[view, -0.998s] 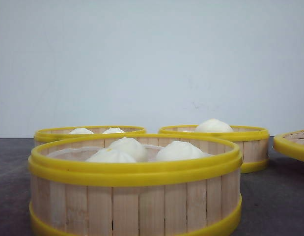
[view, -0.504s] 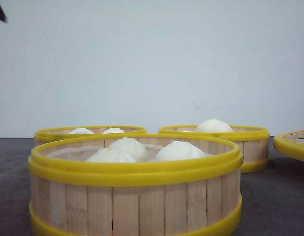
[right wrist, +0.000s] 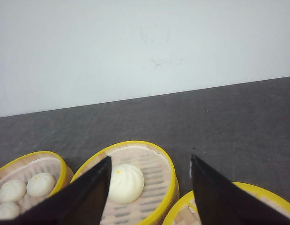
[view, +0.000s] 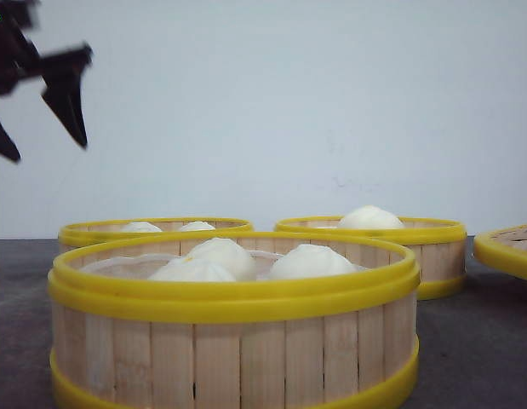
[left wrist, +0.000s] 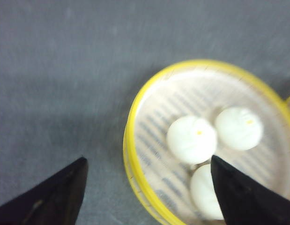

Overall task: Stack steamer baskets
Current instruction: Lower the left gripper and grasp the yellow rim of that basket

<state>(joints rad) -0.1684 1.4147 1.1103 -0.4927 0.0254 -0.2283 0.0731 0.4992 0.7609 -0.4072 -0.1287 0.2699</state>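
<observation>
Your left gripper [view: 42, 115] is hanging up in the top left corner of the front view, well above everything, fingers spread wide and nothing between them. From its wrist cam you're looking down at one steamer basket [left wrist: 135, 154] with three white buns [left wrist: 191, 139] on its slatted floor; one finger sits over the bare dark surface [left wrist: 55, 84] and the other over the basket's inside, so the gripper straddles the yellow rim from above, though I can't tell how high it is over it. Your right gripper [right wrist: 149, 187] doesn't show in the front view, but its wrist cam has both fingers spread wide too, holding nothing, pointed toward the basket with a single bun [right wrist: 126, 183] in it. All three baskets sit apart on the surface, none stacked: the near basket [view: 233, 341] front and centre with three buns, the back left basket [view: 93, 232] behind it with two buns peeking over the rim, and the back right basket [view: 433, 247] with the one bun. There's also a fourth yellow-rimmed round piece [view: 506, 251] cut off at the right edge, can't tell what it is.
</observation>
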